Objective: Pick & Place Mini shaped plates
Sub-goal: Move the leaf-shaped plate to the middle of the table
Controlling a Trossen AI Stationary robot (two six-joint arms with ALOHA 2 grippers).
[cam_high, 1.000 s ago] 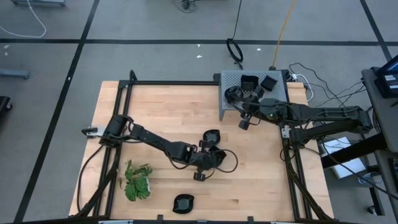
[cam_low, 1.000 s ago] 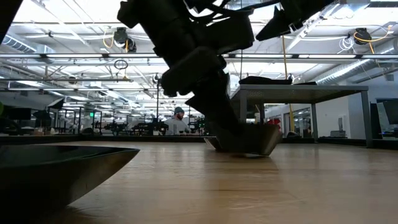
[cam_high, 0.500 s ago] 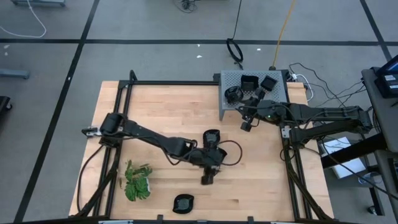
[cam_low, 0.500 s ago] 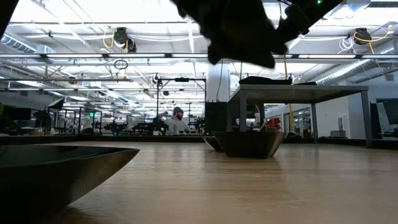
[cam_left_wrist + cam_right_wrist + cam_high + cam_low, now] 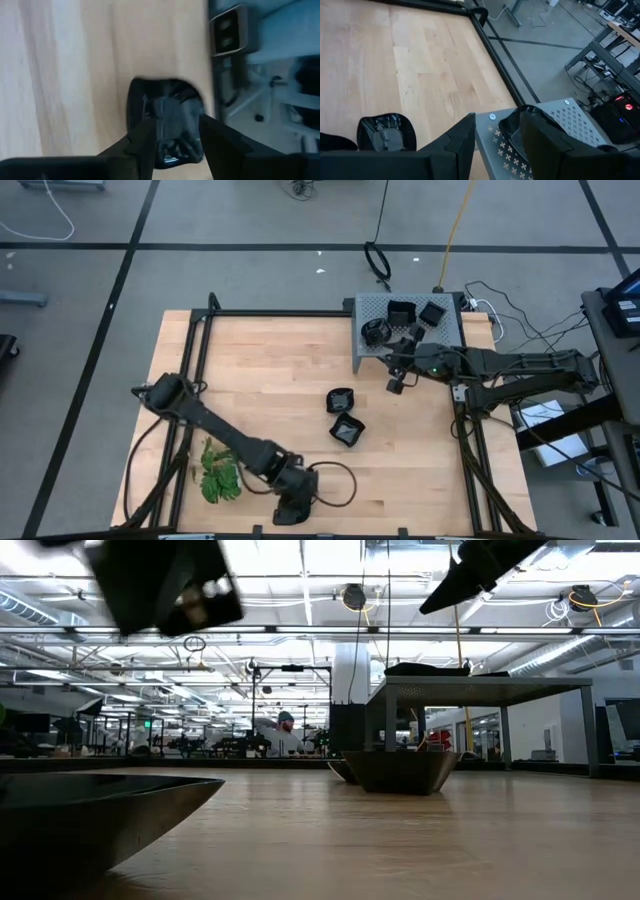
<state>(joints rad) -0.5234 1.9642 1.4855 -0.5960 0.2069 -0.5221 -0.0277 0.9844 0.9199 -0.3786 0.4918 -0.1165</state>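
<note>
A: Your left gripper [image 5: 172, 150] hangs over the plate at the near edge [image 5: 295, 506], fingers parted with the dish showing between them, nothing held. Two more plates, the round plate [image 5: 340, 400] and the square plate [image 5: 347, 430], sit mid-table, just beside each other.

B: And the right?

A: Your right gripper [image 5: 492, 142] waits open and empty beside the grey box [image 5: 452, 330], which holds several plates.

B: What's the risk?

A: That plate lies near the table's edge. Descend off-centre and a finger could ride its glossy rim, skidding it off.

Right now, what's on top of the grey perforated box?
Three black mini plates sit on the grey perforated box. The right hand and its arm cover part of its front.
</note>
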